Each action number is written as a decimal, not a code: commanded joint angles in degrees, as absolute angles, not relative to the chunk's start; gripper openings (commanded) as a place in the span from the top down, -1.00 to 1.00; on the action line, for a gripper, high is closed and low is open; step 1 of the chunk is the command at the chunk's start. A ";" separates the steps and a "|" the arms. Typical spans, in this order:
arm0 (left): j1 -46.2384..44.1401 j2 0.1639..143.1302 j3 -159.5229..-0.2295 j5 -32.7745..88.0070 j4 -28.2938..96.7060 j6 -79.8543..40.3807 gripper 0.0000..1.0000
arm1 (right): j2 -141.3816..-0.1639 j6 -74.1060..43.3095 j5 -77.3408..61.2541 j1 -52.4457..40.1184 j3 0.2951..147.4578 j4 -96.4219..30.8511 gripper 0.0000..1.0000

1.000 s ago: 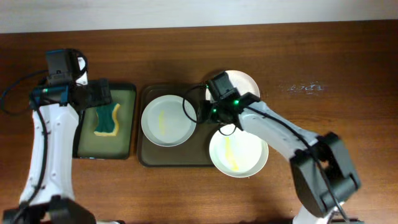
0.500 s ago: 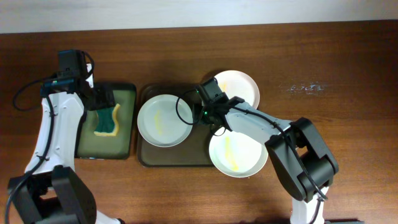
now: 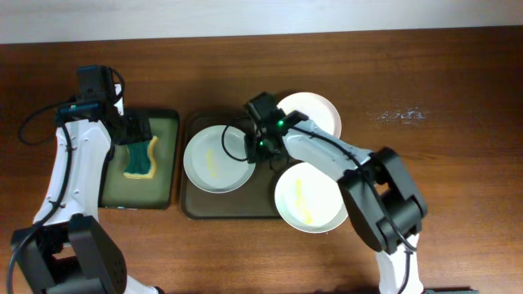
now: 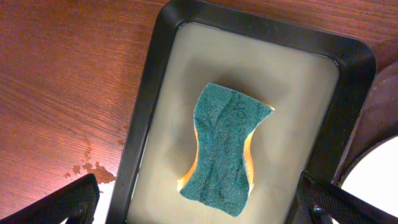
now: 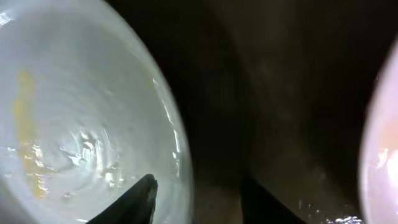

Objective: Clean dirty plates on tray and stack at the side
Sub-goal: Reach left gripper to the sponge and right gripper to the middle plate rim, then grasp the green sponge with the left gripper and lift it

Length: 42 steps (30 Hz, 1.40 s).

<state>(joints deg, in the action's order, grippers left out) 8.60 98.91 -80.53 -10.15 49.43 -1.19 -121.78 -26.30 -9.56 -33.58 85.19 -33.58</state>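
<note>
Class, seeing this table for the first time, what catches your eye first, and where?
Three white plates stand out: a yellow-smeared plate on the brown tray, a second overlapping its right edge, a third at its far right corner. The right gripper straddles the first plate's rim, and left of the tray a green sponge lies in a black tray below the open left gripper.

The large dark brown rectangular tray [image 3: 237, 204] carries a round white shallow plate [image 3: 216, 159] with a faint yellow streak. The lower white plate [image 3: 310, 198] has a brighter yellow smear, and the upper plate [image 3: 317, 110] has a yellow smear too. At left, the teal-green sponge [image 4: 227, 148] shows an orange-yellow edge against the small black tray's [image 4: 140, 124] dull greenish inside. The wooden table [image 3: 441, 98] is reddish brown and grained.
</note>
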 commanded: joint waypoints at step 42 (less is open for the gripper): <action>-0.27 117.43 -100.20 18.92 66.92 1.93 1.00 | -123.50 -34.13 -13.15 -28.80 84.53 -42.85 0.92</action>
<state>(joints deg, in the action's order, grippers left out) 3.57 117.64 -102.48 13.89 66.17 2.59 -121.95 -34.02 -14.46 -29.36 85.95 -42.30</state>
